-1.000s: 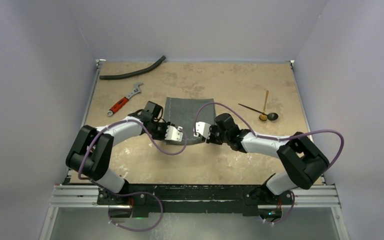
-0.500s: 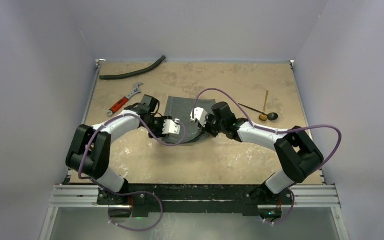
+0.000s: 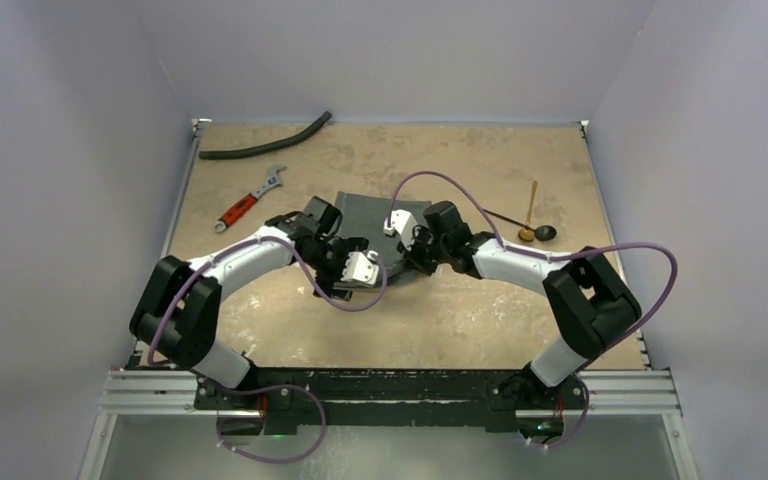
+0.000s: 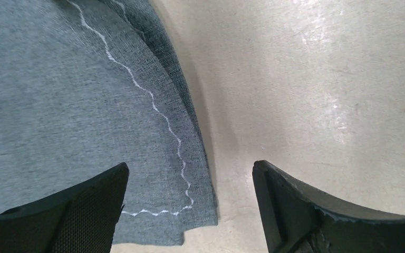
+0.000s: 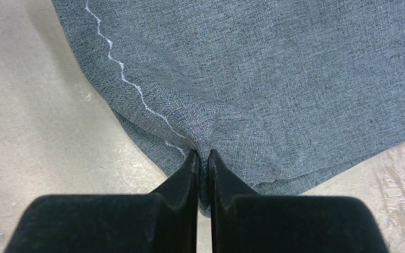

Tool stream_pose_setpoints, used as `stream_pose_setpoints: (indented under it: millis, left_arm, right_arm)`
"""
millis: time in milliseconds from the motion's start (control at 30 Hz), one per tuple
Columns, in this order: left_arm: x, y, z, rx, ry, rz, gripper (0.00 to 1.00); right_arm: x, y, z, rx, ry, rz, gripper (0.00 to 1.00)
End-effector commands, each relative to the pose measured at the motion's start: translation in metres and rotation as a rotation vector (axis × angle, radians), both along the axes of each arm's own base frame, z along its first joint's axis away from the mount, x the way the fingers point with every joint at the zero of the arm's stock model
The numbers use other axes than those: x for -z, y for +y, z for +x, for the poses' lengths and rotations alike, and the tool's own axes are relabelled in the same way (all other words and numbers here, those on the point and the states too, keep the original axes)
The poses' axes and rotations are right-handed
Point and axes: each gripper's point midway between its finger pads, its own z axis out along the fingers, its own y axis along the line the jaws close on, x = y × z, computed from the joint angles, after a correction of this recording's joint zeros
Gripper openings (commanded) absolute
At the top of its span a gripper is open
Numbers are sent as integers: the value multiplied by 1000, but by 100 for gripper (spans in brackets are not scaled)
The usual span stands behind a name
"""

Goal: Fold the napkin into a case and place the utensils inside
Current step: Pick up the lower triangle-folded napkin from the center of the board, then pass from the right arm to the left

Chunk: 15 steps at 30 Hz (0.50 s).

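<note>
right fingers (image 5: 187, 176) pinch the grey stitched cloth napkin (image 5: 274, 68) by its edge, probably to hold the fold, left fingers (image 4: 300, 205) hang wide open and empty over a corner

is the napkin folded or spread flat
Folded, at least partly: the napkin shows a second layer beneath its stitched edge, and the right fingers pinch a doubled edge.

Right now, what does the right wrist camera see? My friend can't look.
The right end effector is shut, pinching a fold at the edge of the grey napkin. A wavy pale stitch line runs near that edge, and tan table shows beside it.
</note>
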Motion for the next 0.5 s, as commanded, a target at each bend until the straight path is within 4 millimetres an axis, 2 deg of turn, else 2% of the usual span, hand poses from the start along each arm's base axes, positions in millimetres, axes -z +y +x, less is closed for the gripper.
stream_pose_setpoints:
  millis: [0, 267, 467]
  left_arm:
    - [20, 2, 9, -77, 20, 54, 88]
    - [46, 13, 36, -135, -96, 136, 87]
    - [66, 15, 46, -123, -125, 201, 82]
  right_arm:
    - [-21, 9, 6, 10, -6, 68, 0]
    - [-14, 9, 2, 18, 23, 88, 0]
    - [-15, 7, 0, 20, 31, 94, 0]
